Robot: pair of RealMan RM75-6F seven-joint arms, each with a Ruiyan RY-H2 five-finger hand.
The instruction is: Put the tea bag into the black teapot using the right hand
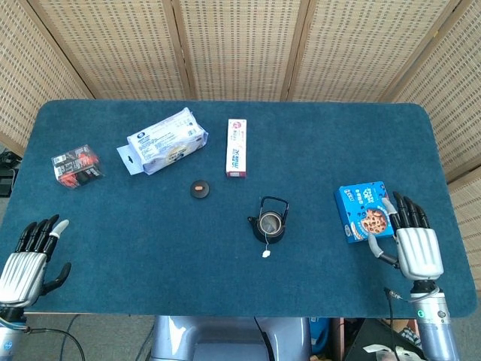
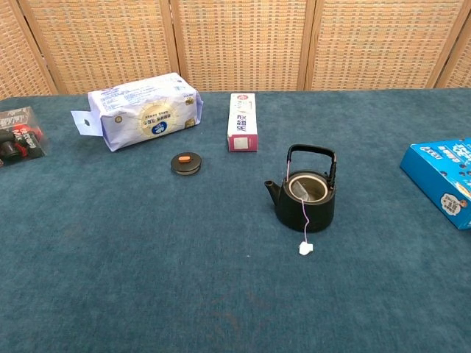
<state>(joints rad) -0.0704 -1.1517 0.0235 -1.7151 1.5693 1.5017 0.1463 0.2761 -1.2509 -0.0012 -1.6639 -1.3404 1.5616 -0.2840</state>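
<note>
both hands are showing only in the head view, none in the chest view. right hand (image 1: 416, 244) is hovering palm-down near the table's (image 1: 316, 143) right front corner, fingers spread & holding nothing, sitting just beside the blue cookie box (image 1: 364, 211), thumb nearly touching its edge; can't tell if there's contact. left hand (image 1: 27, 256) is hovering at the front-left edge, fingers apart, also gripping nothing.

moving outward: black teapot (image 2: 305, 192) is standing upright w/ no lid on, handle up, well apart from the right hand, about mid-table. tea bag (image 2: 305, 190) is lying inside the pot's open mouth, its string (image 2: 305, 220) running over the rim & down the front, w/ the white tag (image 2: 306, 248) lying on the cloth just in front of the pot. lid (image 2: 186, 163) w/ orange knob is sitting to the pot's left, apart from it. white carton (image 2: 242, 122) is lying behind the pot; a white & purple soft pack (image 2: 144, 109) is lying further left, & a black & red packet (image 2: 16, 136) is sitting at the far left edge.
</note>
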